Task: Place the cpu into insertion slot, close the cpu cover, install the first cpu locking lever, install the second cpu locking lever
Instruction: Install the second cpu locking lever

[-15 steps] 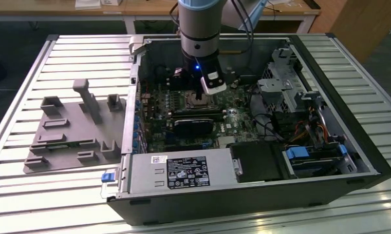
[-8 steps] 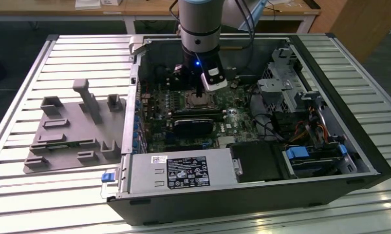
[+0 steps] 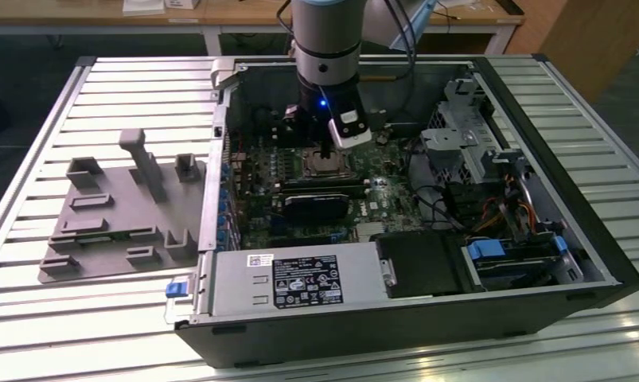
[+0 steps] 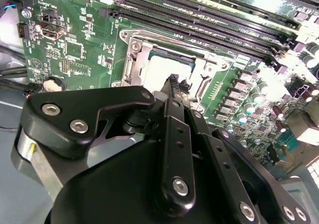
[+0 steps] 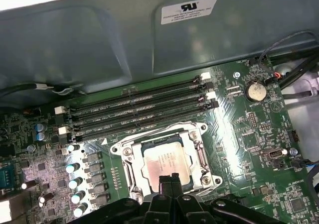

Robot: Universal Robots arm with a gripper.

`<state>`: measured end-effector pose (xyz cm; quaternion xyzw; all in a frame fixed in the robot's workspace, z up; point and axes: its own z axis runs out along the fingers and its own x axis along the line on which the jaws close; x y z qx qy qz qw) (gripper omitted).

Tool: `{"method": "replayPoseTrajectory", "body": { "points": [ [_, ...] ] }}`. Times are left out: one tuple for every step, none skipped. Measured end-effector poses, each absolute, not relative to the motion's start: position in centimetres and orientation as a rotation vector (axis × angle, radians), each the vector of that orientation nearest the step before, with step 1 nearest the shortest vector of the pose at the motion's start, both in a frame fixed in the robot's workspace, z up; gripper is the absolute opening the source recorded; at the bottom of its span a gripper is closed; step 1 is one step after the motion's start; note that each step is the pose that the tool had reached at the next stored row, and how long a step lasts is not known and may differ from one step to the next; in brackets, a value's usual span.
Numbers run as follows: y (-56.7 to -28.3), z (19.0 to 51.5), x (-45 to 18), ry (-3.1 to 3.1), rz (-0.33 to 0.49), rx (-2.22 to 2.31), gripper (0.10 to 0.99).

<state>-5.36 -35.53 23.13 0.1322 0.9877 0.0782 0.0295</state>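
The cpu (image 5: pixel 167 160), a square chip with a dull silver top, lies flat in the insertion slot (image 5: pixel 124 153) on the green board. The silver cpu cover (image 5: pixel 199 152) lies down around the chip, its window framing the chip's top. My gripper (image 5: pixel 169 180) is shut with nothing between its black fingers, and its tips hover over the cpu, within the cover's window. In the second wrist view the fingertips (image 4: pixel 173 80) overlap the cpu (image 4: pixel 164 67). In the exterior view the gripper (image 3: pixel 325 151) points straight down at the cpu (image 3: pixel 325 164). How the locking levers stand I cannot tell.
Long black memory slots (image 5: pixel 139 109) run beside the socket, with the case wall (image 5: pixel 99 40) behind them. A grey power supply box (image 3: pixel 293 282) fills the case front, and a drive cage (image 3: pixel 462 135) with cables sits toward the exterior view's right. A grey fixture plate (image 3: pixel 118 215) lies outside the case.
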Motion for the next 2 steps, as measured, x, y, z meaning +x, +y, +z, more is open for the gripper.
{"method": "replayPoseTrajectory", "body": {
  "points": [
    [-35.53,23.14,-5.36,3.046,0.241,0.408,0.102],
    [-35.53,23.14,-5.36,3.046,0.241,0.408,0.102]
  ]
}}
